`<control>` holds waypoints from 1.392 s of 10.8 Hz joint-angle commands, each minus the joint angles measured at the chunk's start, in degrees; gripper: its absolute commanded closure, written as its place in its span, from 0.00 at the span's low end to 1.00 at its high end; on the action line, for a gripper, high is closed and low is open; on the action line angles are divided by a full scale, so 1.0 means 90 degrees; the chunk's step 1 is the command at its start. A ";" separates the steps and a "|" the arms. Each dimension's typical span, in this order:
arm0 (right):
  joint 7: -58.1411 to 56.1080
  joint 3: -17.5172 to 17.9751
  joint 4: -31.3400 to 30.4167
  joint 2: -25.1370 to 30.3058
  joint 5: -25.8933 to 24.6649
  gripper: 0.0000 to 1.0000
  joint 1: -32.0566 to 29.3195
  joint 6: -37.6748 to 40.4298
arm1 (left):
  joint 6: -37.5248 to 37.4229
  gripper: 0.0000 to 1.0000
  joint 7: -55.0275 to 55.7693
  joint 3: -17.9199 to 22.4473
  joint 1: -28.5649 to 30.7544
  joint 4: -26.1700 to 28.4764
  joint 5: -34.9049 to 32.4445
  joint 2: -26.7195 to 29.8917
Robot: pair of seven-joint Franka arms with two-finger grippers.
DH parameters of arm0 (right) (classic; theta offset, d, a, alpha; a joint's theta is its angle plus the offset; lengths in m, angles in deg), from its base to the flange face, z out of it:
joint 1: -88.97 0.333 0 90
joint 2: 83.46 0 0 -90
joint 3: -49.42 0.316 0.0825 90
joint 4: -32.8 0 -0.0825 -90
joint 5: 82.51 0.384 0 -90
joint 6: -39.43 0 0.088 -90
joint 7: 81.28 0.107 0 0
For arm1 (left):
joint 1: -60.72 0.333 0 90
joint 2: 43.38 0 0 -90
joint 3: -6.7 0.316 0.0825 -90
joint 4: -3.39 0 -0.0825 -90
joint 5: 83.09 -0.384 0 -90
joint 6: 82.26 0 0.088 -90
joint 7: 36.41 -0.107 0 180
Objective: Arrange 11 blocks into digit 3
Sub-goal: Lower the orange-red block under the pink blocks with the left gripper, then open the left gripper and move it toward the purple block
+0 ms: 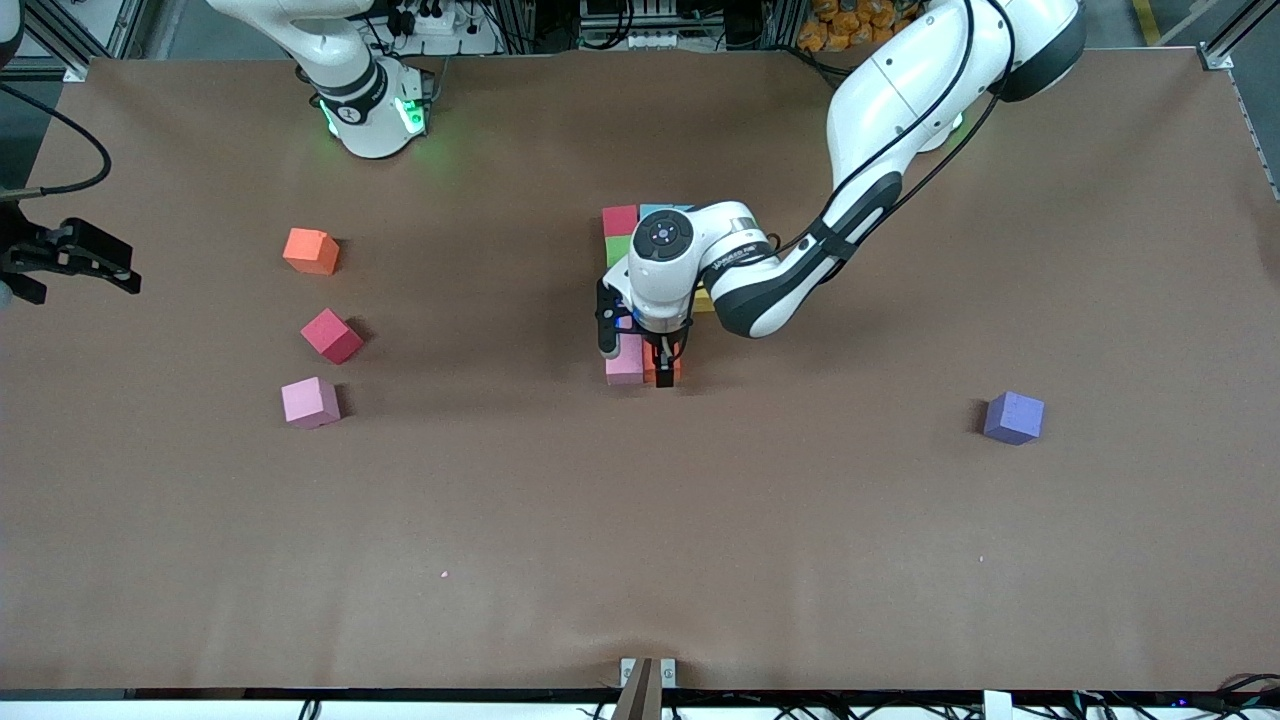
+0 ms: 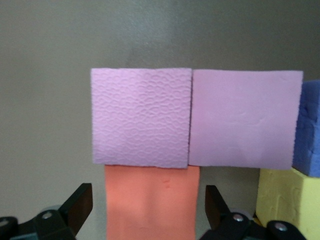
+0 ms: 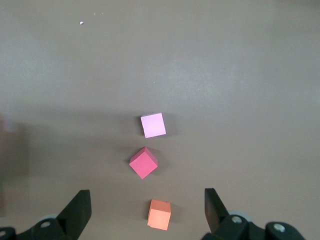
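Note:
Several blocks form a cluster mid-table: red, cyan, green, yellow, pink. My left gripper is down at the cluster's end nearest the front camera. In the left wrist view its open fingers stand either side of an orange-red block, a gap on each side. That block touches two pale pink blocks. My right gripper hangs open and empty high over loose orange, crimson and pink blocks.
A purple block lies alone toward the left arm's end of the table. The loose orange, crimson and pink blocks lie in a line toward the right arm's end. Brown tabletop stretches toward the front camera.

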 commanded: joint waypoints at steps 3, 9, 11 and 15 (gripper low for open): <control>-0.0084 0.0014 0.0116 -0.0082 0.0047 0.00 -0.0009 -0.0001 | -0.0372 0.00 0.0422 -0.0093 0.0059 0.0027 0.0043 0.0638; -0.0084 0.0033 0.0145 -0.0091 0.0086 0.00 0.0000 -0.0001 | -0.1898 0.00 0.2298 0.0044 0.0709 -0.0245 0.1206 0.1773; -0.0093 0.0033 0.0145 -0.0091 0.0193 0.00 -0.0048 -0.0059 | -0.2200 0.00 0.2425 0.0024 0.1433 -0.0392 0.1226 0.1899; -0.0074 0.0023 0.0136 -0.0140 0.0291 0.00 -0.0078 -0.0079 | -0.2912 0.00 0.2875 0.0015 0.2993 -0.0403 0.2142 0.2407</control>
